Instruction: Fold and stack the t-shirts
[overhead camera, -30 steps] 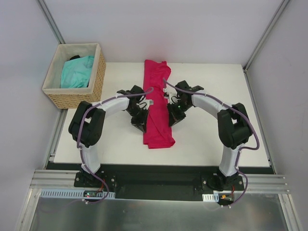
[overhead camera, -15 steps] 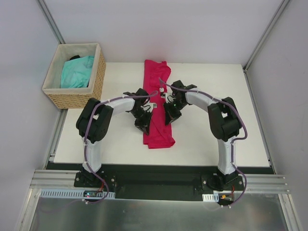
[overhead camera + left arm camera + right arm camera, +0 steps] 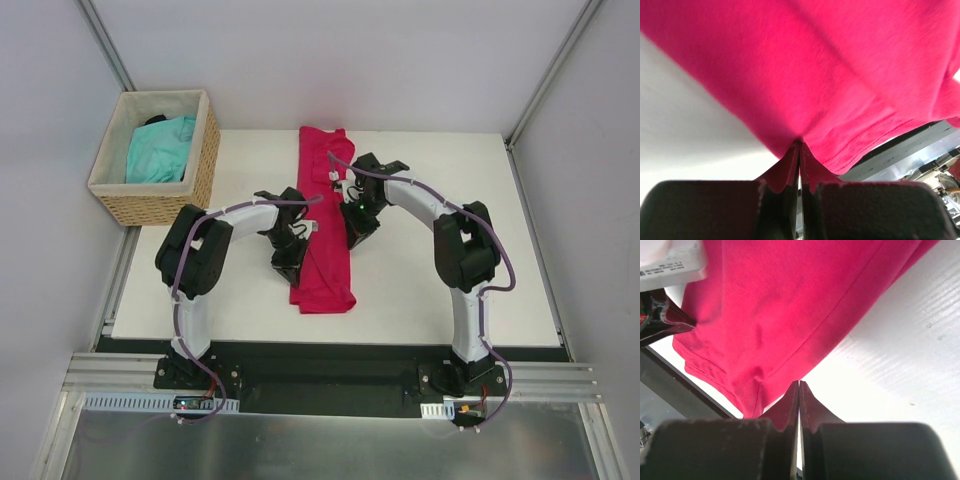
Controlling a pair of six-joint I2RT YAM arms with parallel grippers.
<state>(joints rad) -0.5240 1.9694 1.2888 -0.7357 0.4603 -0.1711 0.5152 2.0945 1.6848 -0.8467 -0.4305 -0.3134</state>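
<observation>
The crimson-pink t-shirt [image 3: 325, 190] lies as a long narrow strip down the middle of the white table [image 3: 450, 280]. My left gripper [image 3: 289, 260] is at the strip's left edge, shut on a pinch of the fabric; in the left wrist view the shirt [image 3: 805, 65] rises from my closed left gripper [image 3: 800, 145]. My right gripper [image 3: 352, 230] is at the strip's right edge, shut, with the shirt's edge [image 3: 785, 315] meeting the tips of the gripper [image 3: 799, 383]. The turquoise t-shirt [image 3: 160, 148] lies crumpled in the basket.
The woven wicker basket [image 3: 205, 175] stands at the table's back left corner. Grey walls with metal frame posts close in the table on three sides. The table's near edge meets the black rail holding the arm bases [image 3: 330, 375].
My right gripper has moved back along the shirt's right edge. The left arm has drawn in. The near part of the shirt has shifted slightly left.
</observation>
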